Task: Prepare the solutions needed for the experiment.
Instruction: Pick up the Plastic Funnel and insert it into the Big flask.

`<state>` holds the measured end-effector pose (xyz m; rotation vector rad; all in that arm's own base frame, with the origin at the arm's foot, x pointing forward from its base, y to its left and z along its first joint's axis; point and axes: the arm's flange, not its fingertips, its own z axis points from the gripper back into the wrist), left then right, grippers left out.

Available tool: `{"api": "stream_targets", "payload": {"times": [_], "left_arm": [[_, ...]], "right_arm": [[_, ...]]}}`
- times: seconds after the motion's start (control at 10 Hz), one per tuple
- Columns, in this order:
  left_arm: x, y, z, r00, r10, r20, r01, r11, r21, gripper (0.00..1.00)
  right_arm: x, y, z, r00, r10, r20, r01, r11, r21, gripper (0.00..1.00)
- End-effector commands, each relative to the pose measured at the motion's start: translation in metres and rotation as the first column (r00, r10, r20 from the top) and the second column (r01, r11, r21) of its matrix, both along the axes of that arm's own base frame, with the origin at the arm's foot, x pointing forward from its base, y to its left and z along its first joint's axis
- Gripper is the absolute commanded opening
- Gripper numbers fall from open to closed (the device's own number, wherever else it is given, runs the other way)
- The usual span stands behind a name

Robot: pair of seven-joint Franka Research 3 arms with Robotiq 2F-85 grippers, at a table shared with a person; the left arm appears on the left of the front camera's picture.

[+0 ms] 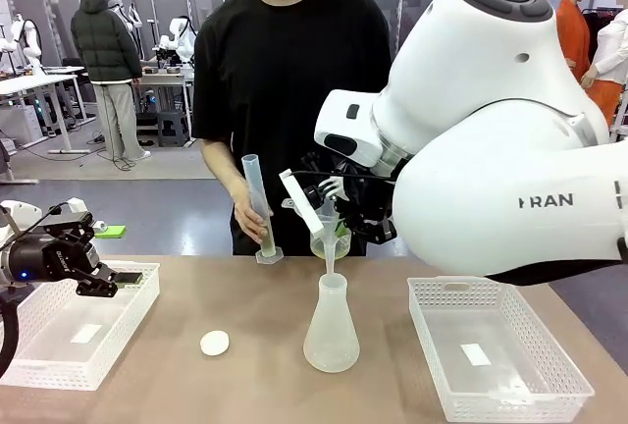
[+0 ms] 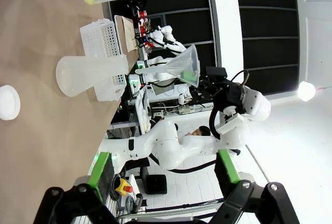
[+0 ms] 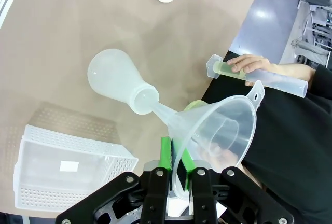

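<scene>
Right gripper (image 3: 179, 154) closed tight on translucent plastic funnel (image 3: 223, 130), spout just above clear conical flask (image 3: 116, 79). Pale yellow-green solution (image 3: 226, 68) just beyond funnel in clear beaker, more pooled at foot of tilted translucent graduated cylinder (image 3: 270, 79) gripped by person's hand (image 3: 248, 63)

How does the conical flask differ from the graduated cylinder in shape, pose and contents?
The conical flask is wide-bodied with a narrow neck; the graduated cylinder is a slender tube. The flask stands upright on the table, while the cylinder is tilted in the person's hand. The flask looks empty; the cylinder holds a little yellow-green liquid. Both are translucent plastic.
</scene>
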<state>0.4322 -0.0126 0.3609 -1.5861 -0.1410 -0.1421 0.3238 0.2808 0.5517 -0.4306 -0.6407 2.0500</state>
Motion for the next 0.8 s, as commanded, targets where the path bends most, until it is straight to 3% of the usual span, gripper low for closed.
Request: {"api": "stream_targets", "payload": {"times": [0.0, 0.7], "left_arm": [[-0.001, -0.001, 0.002, 1.0, 0.015, 0.004, -0.015, 1.0, -0.005, 1.0], [-0.001, -0.001, 0.002, 1.0, 0.015, 0.004, -0.015, 1.0, -0.005, 1.0]], "right_arm": [[0.007, -0.003, -0.009, 1.0, 0.029, -0.004, -0.029, 0.999, 0.018, 0.06], [0.022, -0.003, -0.035, 1.0, 0.0, -0.004, 0.0, 1.0, 0.017, 0.06]]}}
